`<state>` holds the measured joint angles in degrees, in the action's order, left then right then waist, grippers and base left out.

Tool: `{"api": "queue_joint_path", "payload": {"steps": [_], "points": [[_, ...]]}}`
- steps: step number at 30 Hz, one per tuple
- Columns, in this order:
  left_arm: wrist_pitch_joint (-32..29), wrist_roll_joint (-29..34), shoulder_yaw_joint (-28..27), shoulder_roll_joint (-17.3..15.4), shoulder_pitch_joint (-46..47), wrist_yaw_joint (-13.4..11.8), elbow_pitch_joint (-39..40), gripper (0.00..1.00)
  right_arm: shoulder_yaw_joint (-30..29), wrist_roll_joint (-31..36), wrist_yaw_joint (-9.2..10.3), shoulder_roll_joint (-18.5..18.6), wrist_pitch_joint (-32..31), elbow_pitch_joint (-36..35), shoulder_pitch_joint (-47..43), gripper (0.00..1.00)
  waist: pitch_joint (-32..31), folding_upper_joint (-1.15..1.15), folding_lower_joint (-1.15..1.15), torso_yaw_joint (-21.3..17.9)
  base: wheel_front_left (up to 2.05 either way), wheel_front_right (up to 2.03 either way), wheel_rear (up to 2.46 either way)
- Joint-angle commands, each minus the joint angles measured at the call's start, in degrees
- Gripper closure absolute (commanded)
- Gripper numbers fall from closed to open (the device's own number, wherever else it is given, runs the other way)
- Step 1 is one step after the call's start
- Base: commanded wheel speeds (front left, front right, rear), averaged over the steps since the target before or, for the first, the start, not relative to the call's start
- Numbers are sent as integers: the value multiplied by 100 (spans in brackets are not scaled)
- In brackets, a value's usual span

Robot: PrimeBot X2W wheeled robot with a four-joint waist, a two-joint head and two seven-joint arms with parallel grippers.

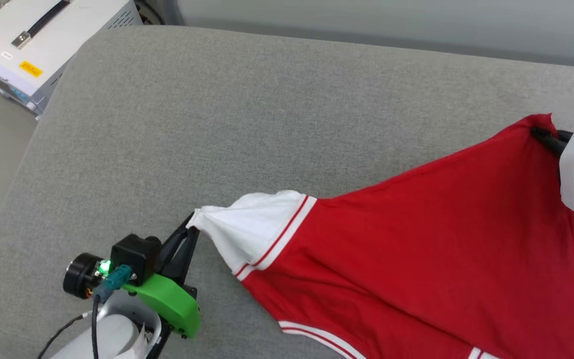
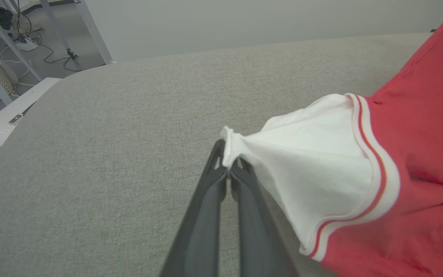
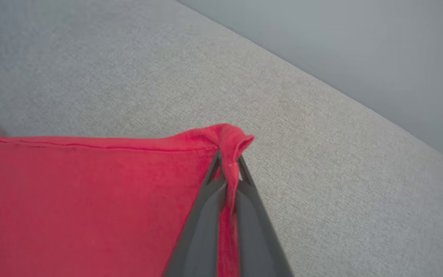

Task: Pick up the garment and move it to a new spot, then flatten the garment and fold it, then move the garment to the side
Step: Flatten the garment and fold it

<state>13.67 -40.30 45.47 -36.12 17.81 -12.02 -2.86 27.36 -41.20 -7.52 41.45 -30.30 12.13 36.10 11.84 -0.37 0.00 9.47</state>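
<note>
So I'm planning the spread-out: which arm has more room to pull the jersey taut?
Left, probably. The left tool is shut on the white sleeve of the jersey, with wide bare cushion beyond it. The right tool pinches a red corner nearer the cushion's edge.
</note>
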Motion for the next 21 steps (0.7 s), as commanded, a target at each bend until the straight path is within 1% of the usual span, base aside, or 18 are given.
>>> {"api": "queue_joint_path", "payload": {"steps": [1, 4, 7, 10, 12, 14, 16, 21], "points": [[58, 65, -110, -76, 93, -86, 75, 100, -60, -43, 3, 40, 139, -103, -121, 100, -290, 37, 0, -221, 0, 0, 0], [63, 95, -277, -180, 304, -124, 256, 100, -177, -41, 3, 67, 334, -312, -166, 100, -394, 37, 0, -324, 0, 0, 0], [16, 170, -420, -315, 676, -70, 382, 100, -374, -7, 3, 38, 531, -518, -152, 100, -438, 37, 0, -426, 0, 0, 0], [-88, 253, -530, -350, 1104, -49, 532, 100, -605, 53, 3, -22, 689, -678, -109, 100, -434, 37, 0, -498, 0, 0, 0], [-163, 329, -619, -387, 1487, 8, 585, 100, -788, 138, 3, -81, 786, -791, -49, 100, -379, 37, 0, -559, 0, 0, 0], [-212, 382, -690, -407, 1845, 106, 562, 100, -938, 233, 3, -124, 848, -860, 33, 100, -306, 37, 0, -599, 0, 0, 0], [-280, 404, -768, -378, 2306, 256, 497, 100, -1125, 343, 3, -178, 907, -914, 181, 100, -185, 37, 0, -637, 0, 0, 0], [-521, 654, -840, -242, 3720, 669, 205, 100, -1543, 696, 3, -380, 1035, -980, 877, 100, 300, 37, 0, -727, 0, 0, 0]]}}
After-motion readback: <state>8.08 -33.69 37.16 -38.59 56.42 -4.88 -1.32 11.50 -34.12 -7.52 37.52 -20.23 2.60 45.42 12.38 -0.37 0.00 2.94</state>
